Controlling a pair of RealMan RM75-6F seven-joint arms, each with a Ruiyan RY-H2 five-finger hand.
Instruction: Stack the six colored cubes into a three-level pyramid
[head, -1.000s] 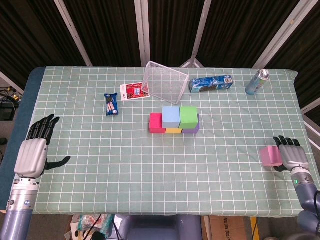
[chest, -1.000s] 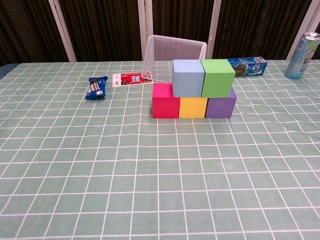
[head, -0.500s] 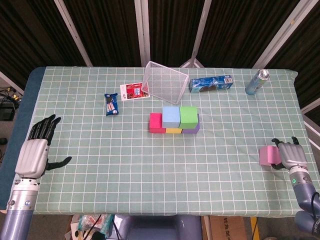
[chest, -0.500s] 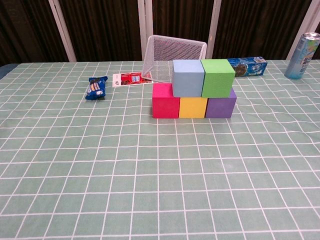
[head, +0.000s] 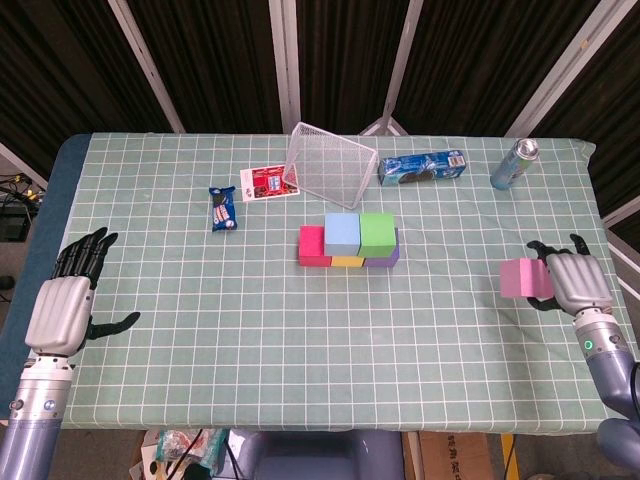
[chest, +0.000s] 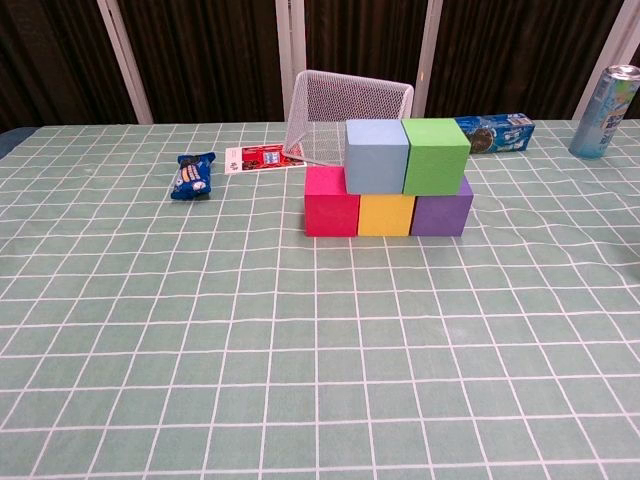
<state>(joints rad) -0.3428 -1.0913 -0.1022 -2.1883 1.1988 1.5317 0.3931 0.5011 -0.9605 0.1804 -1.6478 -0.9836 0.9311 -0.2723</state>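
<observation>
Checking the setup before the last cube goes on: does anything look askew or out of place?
The wire basket behind the stack lies tipped on its side, its open mouth facing sideways rather than up. The five stacked cubes look square: blue and green sit level on the bottom row. Nothing looks spilled.

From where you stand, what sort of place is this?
Probably a robot test room, not a home: a table under a checked cloth, dark folding screens behind it, and cubes and snack props laid out for practice.
</observation>
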